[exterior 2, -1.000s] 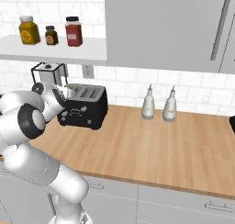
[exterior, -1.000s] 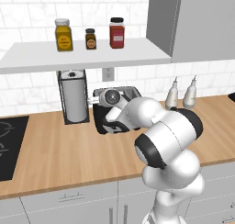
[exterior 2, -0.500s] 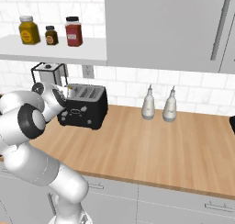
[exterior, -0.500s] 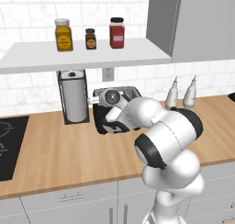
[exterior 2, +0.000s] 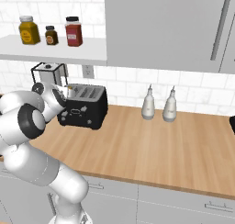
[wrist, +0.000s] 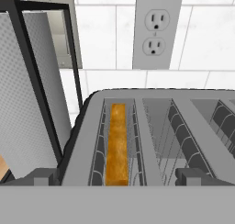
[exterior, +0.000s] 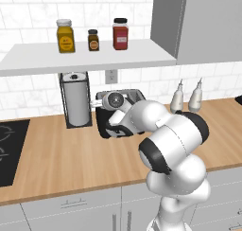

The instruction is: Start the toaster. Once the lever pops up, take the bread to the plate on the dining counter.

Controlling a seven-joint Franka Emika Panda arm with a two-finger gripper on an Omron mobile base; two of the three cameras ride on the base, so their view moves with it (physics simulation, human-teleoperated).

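Black toaster [exterior 2: 84, 108] sits on the wood wall counter [exterior 2: 156, 145], back near the white tile wall, just right of the paper towel holder [exterior: 75, 100]. In my hand view I look down into the toaster [wrist: 151, 140] top: several slots with wire guides, and the bread [wrist: 117, 145] stands on edge in the leftmost slot, golden-brown crust edge showing, sunk below the slot rim. The other slots I can see hold nothing.

My gripper [wrist: 117, 177] hangs right above the toaster's near edge, fingers spread as wide as they go, nothing between them; one dark fingertip [wrist: 43, 176] sits left of the bread slot and the other to the right of it, so the bread slot lies between them. No contact with the bread that I can make out.

From the left base camera my arm [exterior: 170, 140] bends across the front of the toaster [exterior: 105, 123] and hides most of it. A power outlet [wrist: 156, 28] is on the wall behind the toaster. Two pale bottles [exterior 2: 158, 104] stand further right on the counter, well apart from the toaster. Three jars [exterior: 92, 36] sit on the shelf [exterior: 90, 59] above.
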